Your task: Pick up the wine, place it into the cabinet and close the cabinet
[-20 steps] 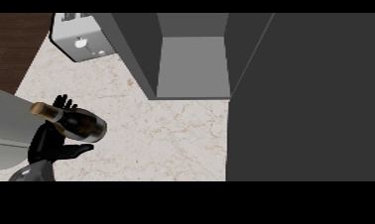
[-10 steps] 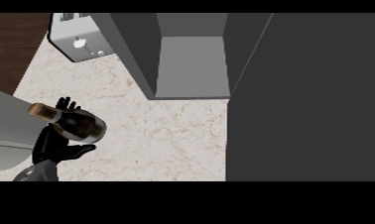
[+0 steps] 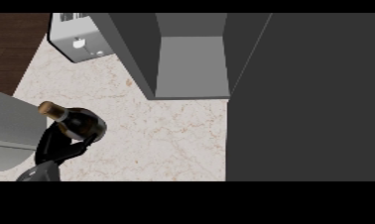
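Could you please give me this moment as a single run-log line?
phase: grasp | left robot hand: shut on wine bottle, above counter | cabinet: open, holds no bottle | right robot hand: not in view

Left hand [image 3: 57, 147], fingers curled shut, shows at the lower left.

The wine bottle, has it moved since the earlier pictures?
Yes, slightly: the wine bottle, held in the left hand, turned a little, its neck swinging to the right.
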Robot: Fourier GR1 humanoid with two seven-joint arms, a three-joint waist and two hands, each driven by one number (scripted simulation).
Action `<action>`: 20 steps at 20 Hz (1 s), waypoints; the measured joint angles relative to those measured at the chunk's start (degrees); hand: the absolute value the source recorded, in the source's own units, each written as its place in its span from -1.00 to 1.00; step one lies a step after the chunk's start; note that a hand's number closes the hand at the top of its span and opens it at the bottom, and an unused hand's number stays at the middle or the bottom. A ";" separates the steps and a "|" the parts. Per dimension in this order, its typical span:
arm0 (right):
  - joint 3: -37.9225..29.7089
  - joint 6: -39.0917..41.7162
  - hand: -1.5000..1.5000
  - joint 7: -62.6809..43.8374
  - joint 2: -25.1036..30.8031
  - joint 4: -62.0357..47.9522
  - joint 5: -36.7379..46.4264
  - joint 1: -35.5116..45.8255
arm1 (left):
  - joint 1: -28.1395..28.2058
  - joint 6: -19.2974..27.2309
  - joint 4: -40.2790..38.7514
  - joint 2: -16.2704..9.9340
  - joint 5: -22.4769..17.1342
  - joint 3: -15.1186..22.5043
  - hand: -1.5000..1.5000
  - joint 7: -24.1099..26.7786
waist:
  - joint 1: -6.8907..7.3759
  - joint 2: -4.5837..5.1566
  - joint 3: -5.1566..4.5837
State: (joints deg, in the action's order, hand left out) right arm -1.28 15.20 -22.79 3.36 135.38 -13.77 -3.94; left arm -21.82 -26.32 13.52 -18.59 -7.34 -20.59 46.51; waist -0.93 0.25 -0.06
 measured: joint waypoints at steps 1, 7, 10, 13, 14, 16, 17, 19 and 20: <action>0.25 0.01 -1.00 -0.02 -0.13 0.30 0.12 -0.32 | -0.25 -0.02 -0.27 0.10 -0.02 0.00 1.00 -0.02 | -0.08 0.01 0.03; -0.63 0.80 -1.00 0.93 0.30 -0.67 -0.28 -0.01 | -0.80 -0.41 -0.91 -0.40 0.74 0.83 1.00 0.01 | -0.11 0.06 0.02; -0.55 0.15 -1.00 0.44 0.23 -1.10 0.21 1.27 | -0.63 0.52 -0.57 0.01 1.14 1.21 1.00 1.57 | -0.06 0.02 0.09; -0.94 0.15 -1.00 0.22 0.51 -1.32 0.12 1.64 | -0.41 1.94 -0.13 0.88 1.00 1.21 1.00 2.65 | 0.11 -0.12 0.23; -1.54 0.33 -1.00 0.48 0.68 -1.61 -0.39 1.61 | 0.56 2.35 0.84 1.31 0.95 1.34 1.00 3.70 | 0.27 -0.24 0.35; -2.05 -0.06 -1.00 -0.15 0.99 -1.57 -0.39 2.12 | 2.58 3.63 3.55 3.00 0.63 1.62 1.00 5.44 | 0.76 -0.56 0.63; -2.07 0.08 -1.00 -0.09 0.92 -0.98 -0.45 1.21 | 3.89 4.63 5.08 4.14 0.47 1.71 1.00 6.80 | 0.90 -0.78 0.79; -2.09 -0.15 -1.00 0.11 0.67 -0.98 -0.04 0.97 | 6.03 5.85 8.03 6.02 -0.02 1.88 1.00 8.15 | 1.28 -1.02 1.01; -2.42 0.14 -1.00 0.38 0.81 -0.90 -0.25 0.51 | 7.20 5.79 9.33 6.24 -0.34 1.99 1.00 8.28 | 1.32 -1.06 1.05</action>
State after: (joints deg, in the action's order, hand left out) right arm -3.69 15.34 -22.40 4.17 134.48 -14.03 -3.43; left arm -14.63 -20.53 22.85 -12.34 -7.68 -18.60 54.79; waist 0.40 -0.81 0.98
